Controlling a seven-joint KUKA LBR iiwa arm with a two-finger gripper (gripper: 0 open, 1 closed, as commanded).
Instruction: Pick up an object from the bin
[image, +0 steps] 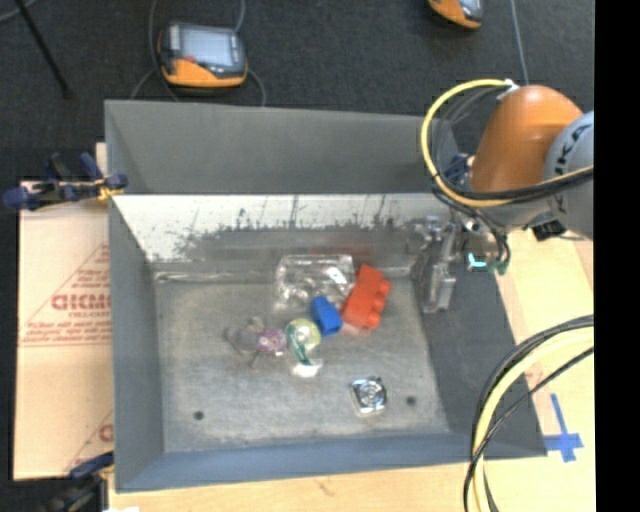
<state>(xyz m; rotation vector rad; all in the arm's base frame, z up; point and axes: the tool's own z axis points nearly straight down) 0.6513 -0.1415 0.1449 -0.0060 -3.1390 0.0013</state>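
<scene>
My gripper (436, 290) hangs at the bin's right side, near the back right corner, with its metal fingers pointing down and nothing visible between them. Just to its left lies an orange-red toy brick (366, 297). A small blue block (326, 314) touches the brick's lower left. Behind them sits a clear plastic piece (312, 274). A shiny silver metal piece (369, 395) lies alone nearer the front, below the gripper's left.
A white-and-green round thing (303, 343) and a small purple and grey thing (258, 341) lie left of the blue block in the middle of the bin floor. The arm with its orange cover and cables comes in from the right.
</scene>
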